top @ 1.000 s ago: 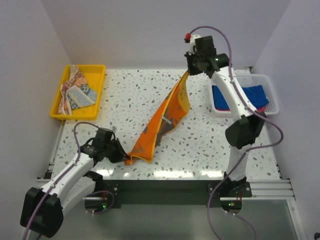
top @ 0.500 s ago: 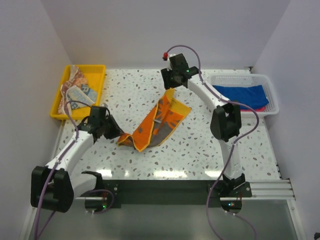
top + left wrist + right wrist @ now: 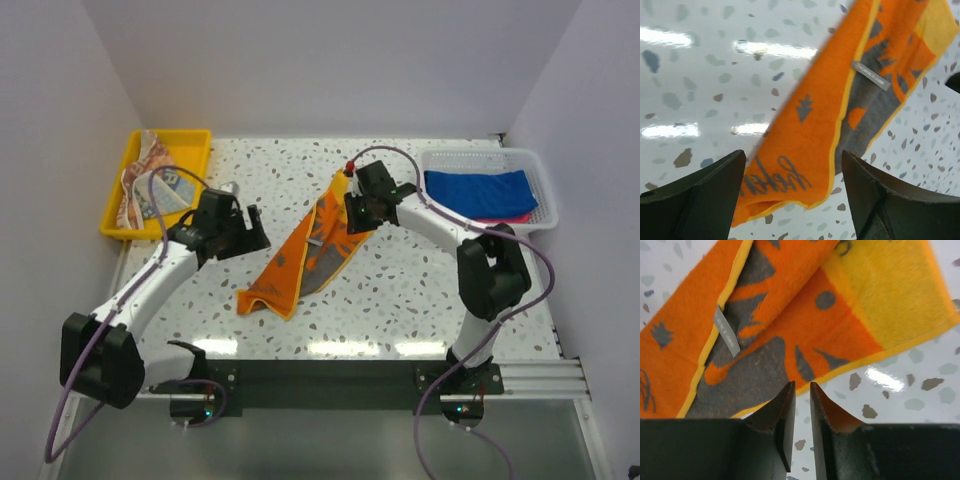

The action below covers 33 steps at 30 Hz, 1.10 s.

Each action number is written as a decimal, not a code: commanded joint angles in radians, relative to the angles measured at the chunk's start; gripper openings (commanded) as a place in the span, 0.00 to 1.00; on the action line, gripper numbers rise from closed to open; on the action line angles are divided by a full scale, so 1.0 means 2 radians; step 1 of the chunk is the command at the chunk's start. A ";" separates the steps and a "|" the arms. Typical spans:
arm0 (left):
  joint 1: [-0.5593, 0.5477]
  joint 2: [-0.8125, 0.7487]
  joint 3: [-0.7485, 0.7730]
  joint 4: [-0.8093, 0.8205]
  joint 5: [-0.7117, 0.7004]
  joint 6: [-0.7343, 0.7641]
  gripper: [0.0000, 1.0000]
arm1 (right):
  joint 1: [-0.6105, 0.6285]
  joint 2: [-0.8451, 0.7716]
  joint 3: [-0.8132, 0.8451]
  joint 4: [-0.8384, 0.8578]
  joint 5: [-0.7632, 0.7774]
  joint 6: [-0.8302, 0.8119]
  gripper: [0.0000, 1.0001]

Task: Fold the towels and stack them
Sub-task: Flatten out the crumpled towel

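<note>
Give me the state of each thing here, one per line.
Orange towel: loosely folded on table, not gripped.
Printed towel: crumpled in tray.
Blue towel: flat in basket.
Pink towel: under blue, mostly hidden.
Left gripper: open, empty.
Right gripper: slightly open, empty.

The orange towel (image 3: 305, 255) has a yellow edge, grey shapes and script, and a yellow patch. The counter (image 3: 400, 290) is white with grey-brown specks. The blue towel (image 3: 475, 192) is plain, the basket (image 3: 540, 165) white, the tray (image 3: 190, 150) yellow.
</note>
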 commanded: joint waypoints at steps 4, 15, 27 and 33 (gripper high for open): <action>-0.104 0.092 0.063 0.020 -0.029 0.032 0.70 | 0.026 0.021 -0.039 0.084 -0.043 0.044 0.19; -0.135 0.243 0.077 0.072 -0.074 -0.006 0.44 | 0.028 0.060 -0.060 0.085 -0.028 0.040 0.16; -0.135 0.115 -0.129 0.019 -0.041 -0.109 0.32 | 0.028 0.050 -0.069 -0.005 0.027 0.003 0.20; -0.148 -0.024 -0.189 -0.026 0.035 -0.152 0.37 | 0.028 0.015 -0.073 -0.065 0.022 -0.029 0.22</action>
